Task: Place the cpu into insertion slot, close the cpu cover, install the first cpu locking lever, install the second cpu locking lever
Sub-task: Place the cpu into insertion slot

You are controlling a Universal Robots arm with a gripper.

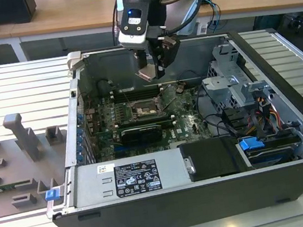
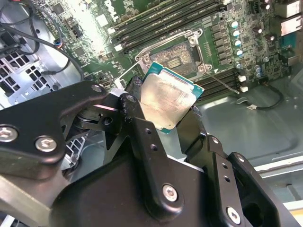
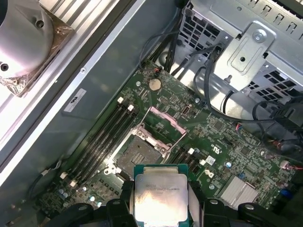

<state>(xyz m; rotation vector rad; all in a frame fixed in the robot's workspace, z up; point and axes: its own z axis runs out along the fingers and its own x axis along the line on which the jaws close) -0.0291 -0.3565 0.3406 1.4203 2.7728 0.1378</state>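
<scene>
Tool (image 2: pixel 165 101): two fingers (image 2: pixel 136 87), clamped on opposite edges of the cpu (image 2: pixel 166 97).

One cpu, silvery face toward the cameras in both wrist views, green rim showing at its edges. In the exterior view it hangs inside the open computer case (image 1: pixel 209 196), above the motherboard (image 3: pixel 222 137) and touching nothing but the tool.

One insertion slot (image 3: pixel 139 153), unfilled, mid-board between two banks of memory slots (image 3: pixel 102 139).

One cpu cover (image 3: pixel 168 119), tilted up off the slot at one edge (hinged side away from the tool, as far as the first wrist view tells).

One coin cell (image 3: pixel 154 84) near the board's edge beyond the cover.

One graphics card (image 1: pixel 140 133) beside the slot.

The case lies open side up on the slatted bench (image 1: pixel 0 90); one grey fixture tray (image 1: pixel 16 162) lies at the exterior view's left.
</scene>
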